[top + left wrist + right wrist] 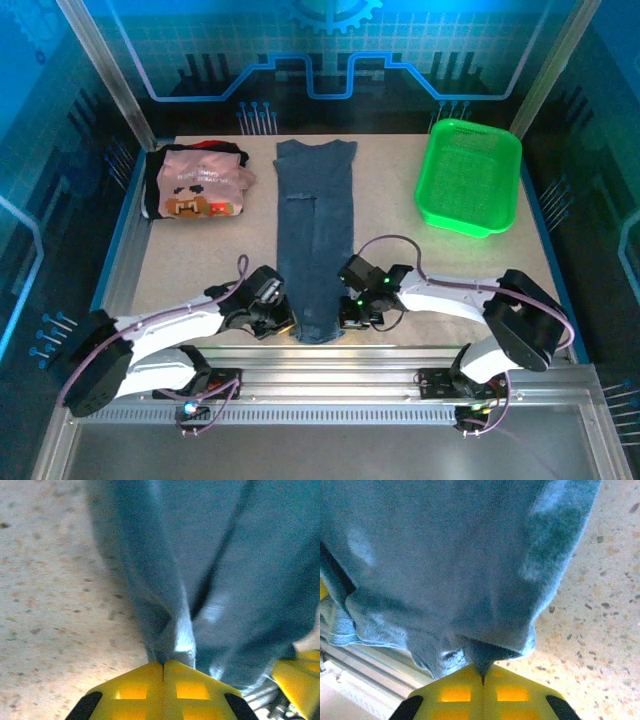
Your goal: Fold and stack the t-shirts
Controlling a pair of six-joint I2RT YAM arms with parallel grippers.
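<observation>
On the table (pixel 200 265), left gripper (pixel 163 665) and right gripper (pixel 482 672) pinch the slate-blue t-shirt's (pixel 316 230) hem, seemingly its corners.

Blue tee (pixel 315 230) strip ctr, pink tee (pixel 200 185) left

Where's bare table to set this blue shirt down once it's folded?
Two patches: between the blue shirt and the green basket, and in front of the pink shirt, left of the blue shirt. Crowded at the near edge, where the left gripper and right gripper pinch the hem.
</observation>
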